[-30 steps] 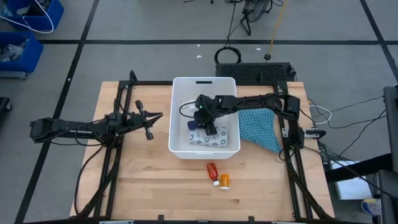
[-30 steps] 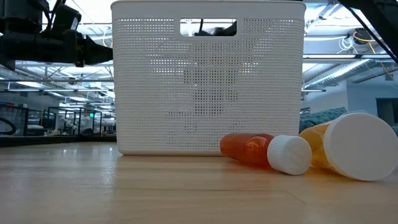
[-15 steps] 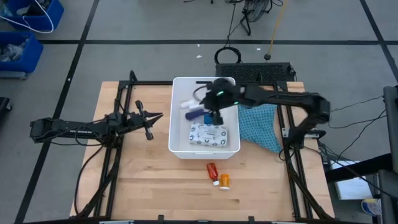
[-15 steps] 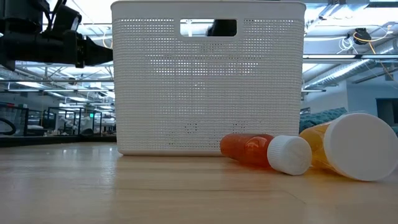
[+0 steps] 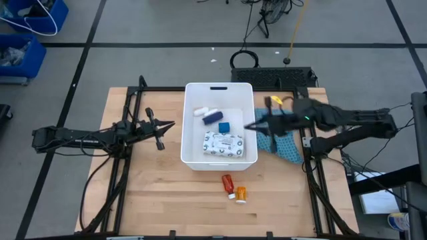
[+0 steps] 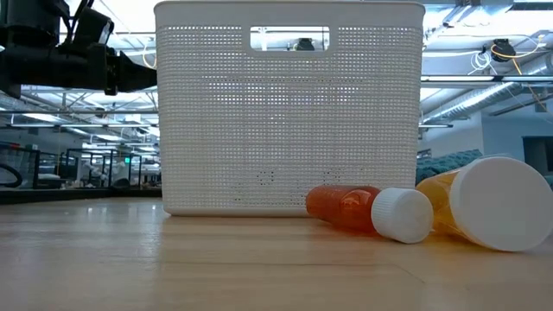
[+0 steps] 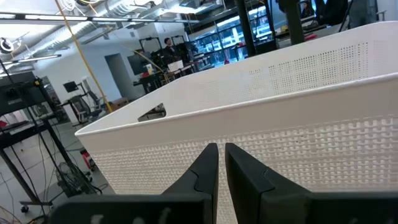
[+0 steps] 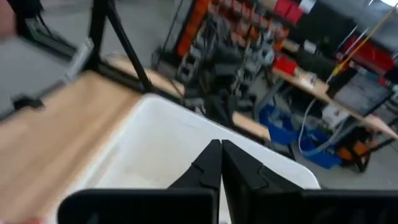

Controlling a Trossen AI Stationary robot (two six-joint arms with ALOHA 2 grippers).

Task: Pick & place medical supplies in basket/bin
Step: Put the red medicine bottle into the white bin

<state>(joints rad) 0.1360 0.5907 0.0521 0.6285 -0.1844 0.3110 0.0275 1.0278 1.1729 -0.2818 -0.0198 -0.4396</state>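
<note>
**Tub Loaded With Five Items, Two Bottles Outside, Both Grippers Closed and Empty**

Reference landmark: the white tub (image 5: pixel 189 127), a rectangular perforated-wall container with a handle slot in its far rim, standing near the middle of the wooden table (image 5: pixel 147 200).

Contents of the tub, high view:
- A flat white patterned packet (image 5: pixel 223 143) lies on the floor of the tub, toward the near wall
- A small blue cube (image 5: pixel 225 126) sits just beyond the packet
- A dark blue piece (image 5: pixel 212 117) lies toward the far wall, with two small white pieces (image 5: pixel 200 111) touching or just beside it

Items outside the tub:
- A red bottle (image 5: pixel 228 183) lies on its side on the table, near the tub's front wall
- An orange bottle (image 5: pixel 241 194) lies just beside the red bottle, farther from the tub
- In the low view both bottles lie in front of the tub with their white caps toward the camera

A teal cloth (image 5: pixel 280 141) lies on the table beside the tub's right wall.

Right gripper (image 5: pixel 249 127): positioned at the tub's right rim, over the edge of the teal cloth. Fingers pressed together, nothing between them.

Left gripper (image 5: pixel 171 124): positioned just off the tub's left wall, pointing at it. Fingers nearly together with a narrow gap, holding nothing
</note>
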